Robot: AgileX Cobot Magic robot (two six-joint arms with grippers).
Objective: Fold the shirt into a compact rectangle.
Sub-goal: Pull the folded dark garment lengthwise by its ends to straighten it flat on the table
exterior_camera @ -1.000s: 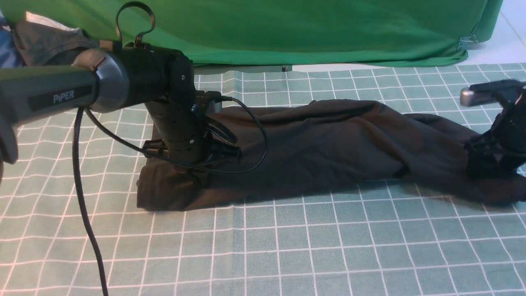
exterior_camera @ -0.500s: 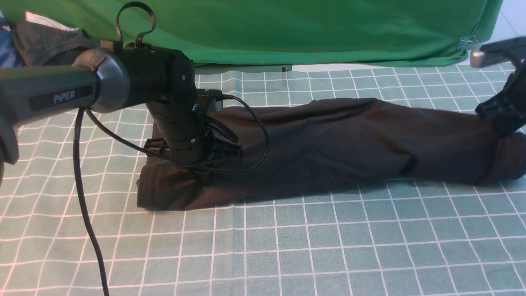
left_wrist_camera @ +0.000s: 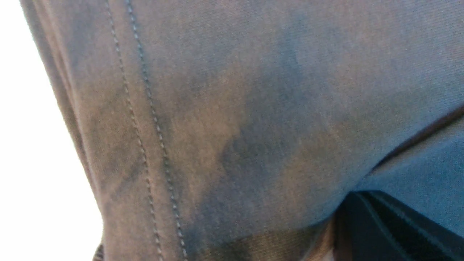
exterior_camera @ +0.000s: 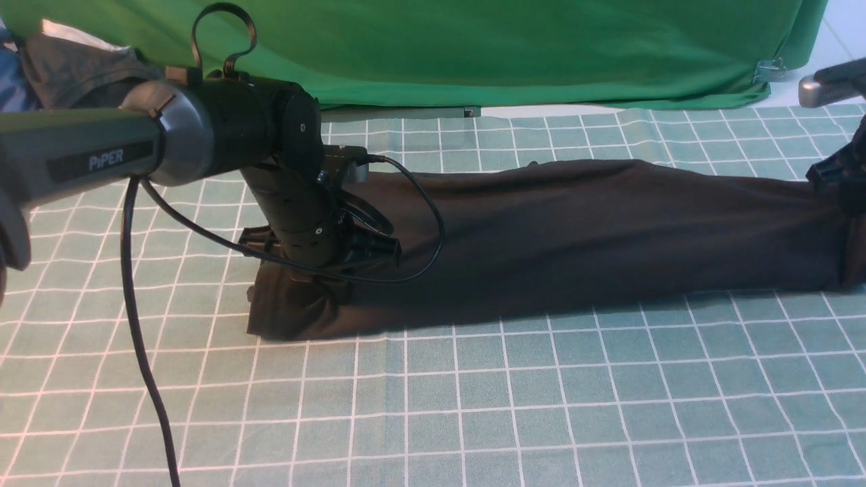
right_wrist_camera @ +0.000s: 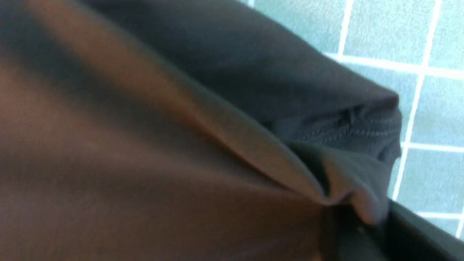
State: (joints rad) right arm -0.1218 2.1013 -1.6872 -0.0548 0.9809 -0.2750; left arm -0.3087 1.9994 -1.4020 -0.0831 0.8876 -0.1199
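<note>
Position of the shirt (exterior_camera: 575,237): it lies on the gridded counter (exterior_camera: 473,406) as one long dark band. Its long axis runs straight across from your left side to your right, and the span between the two arms is drawn fairly smooth.

Left hand (exterior_camera: 318,274): it is down on the left end of the band, fingers pressed together. The left wrist view is filled by shirt cloth and a double-stitched hem (left_wrist_camera: 145,127) lying right against the lens. I judge that it is pinching that end.

Right hand (exterior_camera: 842,186): it sits at the far right edge of the front view, partly cut off and raised off the counter. The shirt's right end climbs up to it. The jaws themselves are hidden. In the right wrist view the cloth gathers into a fold (right_wrist_camera: 340,188) close to the lens, so I judge that this hand is also nipped on the shirt.

Governing relation: each hand sits at one end of the long axis, with the whole length of the garment between them and neither hand nearer the middle. Any fold toward a rectangle must carry one end along that axis onto the other. The raised right end looks the readier to travel.

Risk noted: the left arm's cable (exterior_camera: 419,223) loops over the shirt near the left hand and could catch an incoming layer.
</note>
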